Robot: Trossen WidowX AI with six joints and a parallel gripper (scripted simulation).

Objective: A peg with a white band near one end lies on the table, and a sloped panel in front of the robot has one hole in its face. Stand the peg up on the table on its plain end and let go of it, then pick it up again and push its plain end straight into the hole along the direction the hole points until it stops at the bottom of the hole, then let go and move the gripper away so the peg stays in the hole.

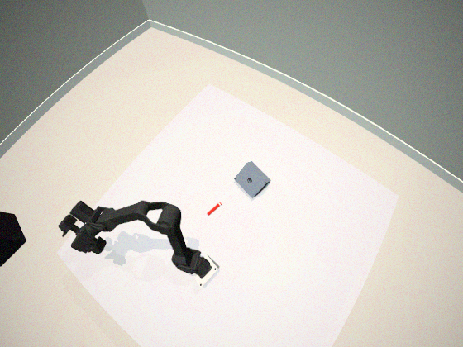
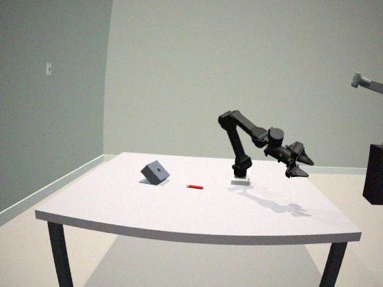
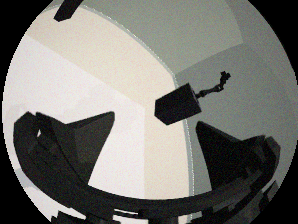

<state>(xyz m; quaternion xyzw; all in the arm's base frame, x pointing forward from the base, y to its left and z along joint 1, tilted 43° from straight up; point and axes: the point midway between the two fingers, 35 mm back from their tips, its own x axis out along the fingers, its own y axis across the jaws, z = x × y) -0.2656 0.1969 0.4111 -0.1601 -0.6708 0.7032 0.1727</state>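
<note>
The red peg (image 1: 213, 209) (image 2: 195, 186) lies flat on the white table (image 1: 289, 256) (image 2: 137, 212), its white band on the end that points toward the panel. The grey sloped panel (image 1: 256, 186) (image 2: 152, 175) stands a short way beyond it, with its dark hole (image 1: 250, 180) (image 2: 158, 169) in the face. My gripper (image 1: 69, 237) (image 2: 305, 167) (image 3: 157, 120) is open and empty. It hangs above the table's edge, far from the peg, on the other side of the arm's base (image 1: 202, 270) (image 2: 240, 180). The wrist view shows neither the peg nor the panel.
A black box (image 1: 8, 237) (image 2: 374, 174) (image 3: 178, 106) stands on the floor just past the table edge near the gripper. A grey arm-like fixture (image 2: 366, 83) shows above it.
</note>
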